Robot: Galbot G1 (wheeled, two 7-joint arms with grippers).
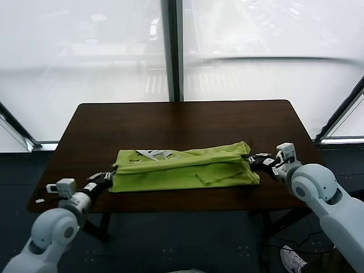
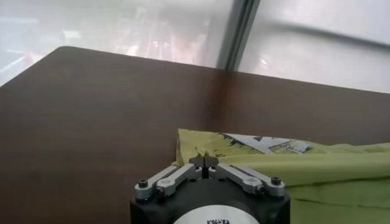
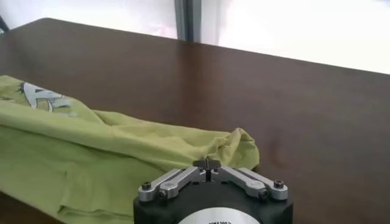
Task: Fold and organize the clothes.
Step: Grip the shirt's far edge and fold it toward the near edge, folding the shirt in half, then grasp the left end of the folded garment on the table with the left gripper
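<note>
the left gripper was at the near left corner of the one lime-green t-shirt. in the left wrist view its fingertips were pressed together on the edge of the cloth, so it was closed and pinching the shirt. the right gripper was at the right end of the same shirt. in the right wrist view its fingertips looked together too, just beside the bunched end of the fabric, but i cannot tell if they were really closed, or if they had cloth between them.

there was one garment only. it lay folded into a long band across the near half of the one dark brown table, stretched between the two grippers, with a smaller folded flap on its near right part. one white printed graphic showed at the far left edge of the shirt, partly covered by the fold.

behind the table stood two large window panes with one dark window post between them.
</note>
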